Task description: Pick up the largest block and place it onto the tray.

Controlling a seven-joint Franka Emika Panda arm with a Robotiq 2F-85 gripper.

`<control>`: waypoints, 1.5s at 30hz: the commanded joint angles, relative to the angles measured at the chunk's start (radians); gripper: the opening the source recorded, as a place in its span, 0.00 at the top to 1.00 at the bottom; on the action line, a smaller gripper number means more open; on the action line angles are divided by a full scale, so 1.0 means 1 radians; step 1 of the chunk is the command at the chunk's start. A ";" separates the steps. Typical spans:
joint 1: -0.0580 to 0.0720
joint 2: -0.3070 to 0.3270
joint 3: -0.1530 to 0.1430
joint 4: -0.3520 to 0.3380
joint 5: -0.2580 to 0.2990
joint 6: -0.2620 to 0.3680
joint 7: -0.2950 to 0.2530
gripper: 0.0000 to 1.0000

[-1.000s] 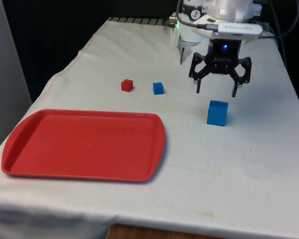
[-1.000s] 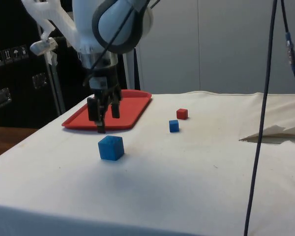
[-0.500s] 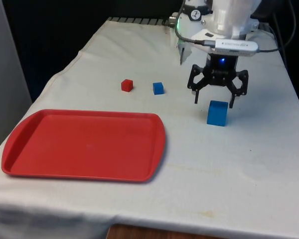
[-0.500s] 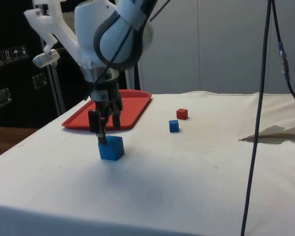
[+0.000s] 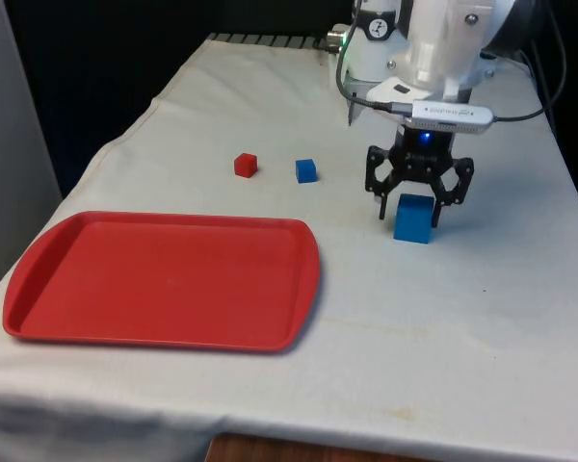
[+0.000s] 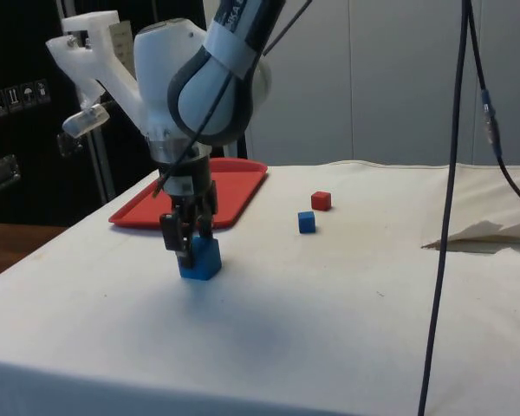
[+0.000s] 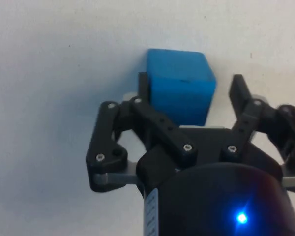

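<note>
Change since half a second ago: the tool (image 5: 410, 214) has come down from just above the big blue block (image 5: 413, 218) to straddle it, one finger on each side; the block has shifted slightly toward the front view's left.

Tool, 1: half open around the big blue block. In the wrist view (image 7: 189, 83) one finger sits against a block face and the other stands a little apart from the opposite face. In the side view (image 6: 187, 251) the fingertips reach almost to the cloth.

Blue blocks, 2: the big one rests on the counter (image 5: 443, 318), at about 2 o'clock from the tray; the small blue block (image 5: 306, 170) lies at 10 o'clock from the big one.

Red blocks, 1: small red block (image 5: 246, 165), at 9 o'clock from the small blue block, near it.

Trays, 1: red tray (image 5: 164, 279), at 8 o'clock from the big blue block, well apart.
</note>
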 commanded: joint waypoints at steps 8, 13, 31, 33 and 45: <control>-0.006 0.008 0.008 0.003 0.011 0.011 -0.002 1.00; -0.006 0.009 0.008 0.004 0.011 0.012 -0.002 1.00; 0.000 -0.098 -0.041 0.029 -0.016 -0.106 -0.002 1.00; 0.000 -0.102 -0.043 0.033 -0.017 -0.114 -0.002 1.00; -0.005 -0.147 -0.077 0.097 -0.022 -0.211 -0.013 1.00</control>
